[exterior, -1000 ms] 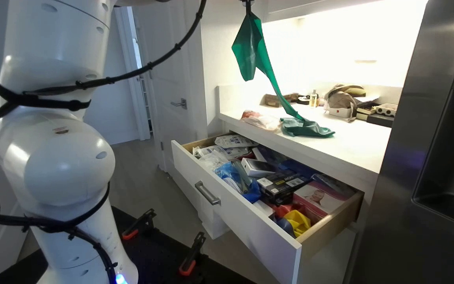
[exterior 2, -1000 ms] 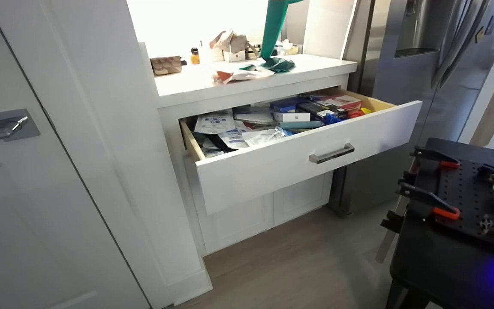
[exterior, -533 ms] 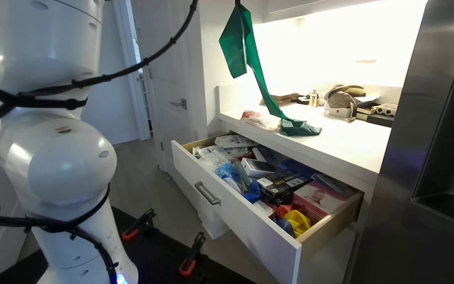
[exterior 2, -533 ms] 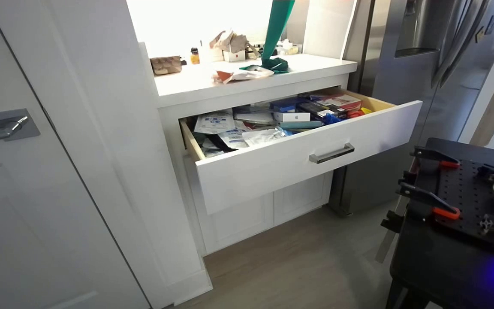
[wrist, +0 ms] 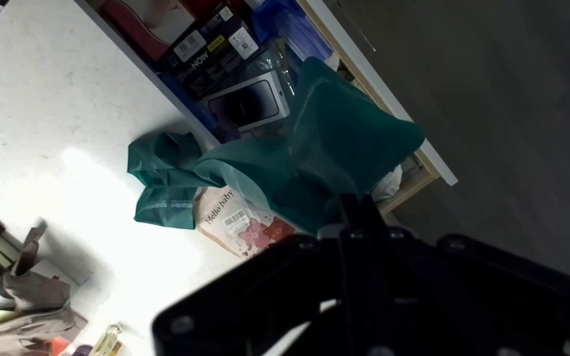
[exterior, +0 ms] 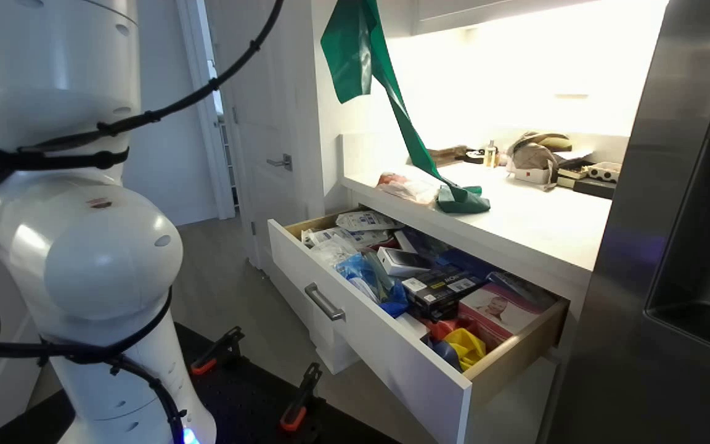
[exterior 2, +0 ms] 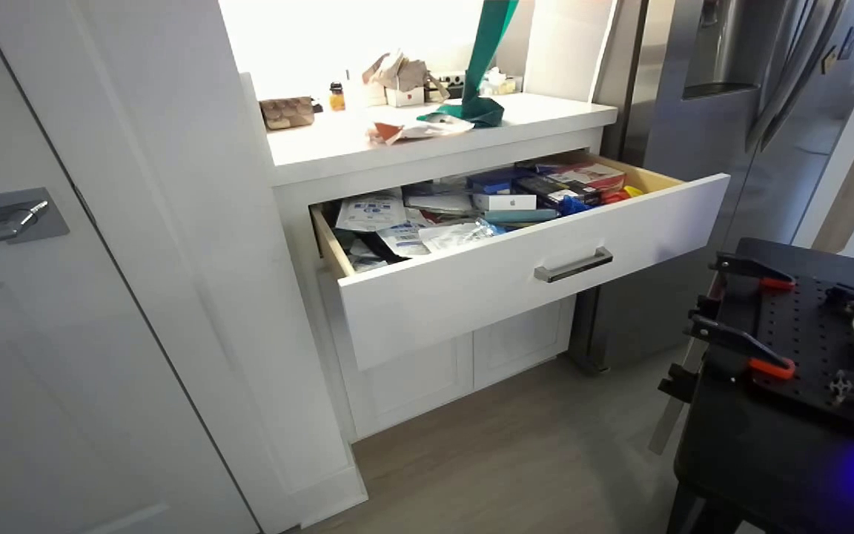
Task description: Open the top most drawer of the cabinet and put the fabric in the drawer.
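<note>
The fabric is a thin green sheet. In an exterior view it hangs from above the frame as a folded flap [exterior: 349,55] and a long strip, its lower end bunched on the white counter. It also hangs in an exterior view [exterior 2: 488,48] and shows in the wrist view [wrist: 354,133], above the drawer's contents. My gripper [wrist: 356,198] is shut on the fabric's upper end; it is out of frame in both exterior views. The top drawer is pulled open, its white front [exterior: 367,336] and metal handle [exterior 2: 574,265] facing out. It is full of packets and boxes.
The white counter [exterior: 534,228] overhangs the drawer's back. A pink "Hello baby" packet [wrist: 230,217] lies beside the fabric's lower end. A bag [exterior: 534,154] and small boxes stand further back. A steel fridge [exterior: 651,259] stands beside the cabinet. Clamps [exterior 2: 738,341] sit on the black robot table.
The held fabric has moved left and up in an exterior view, away from the counter. Its bunched lower end has been dragged a little along the counter. The drawer has stayed open.
</note>
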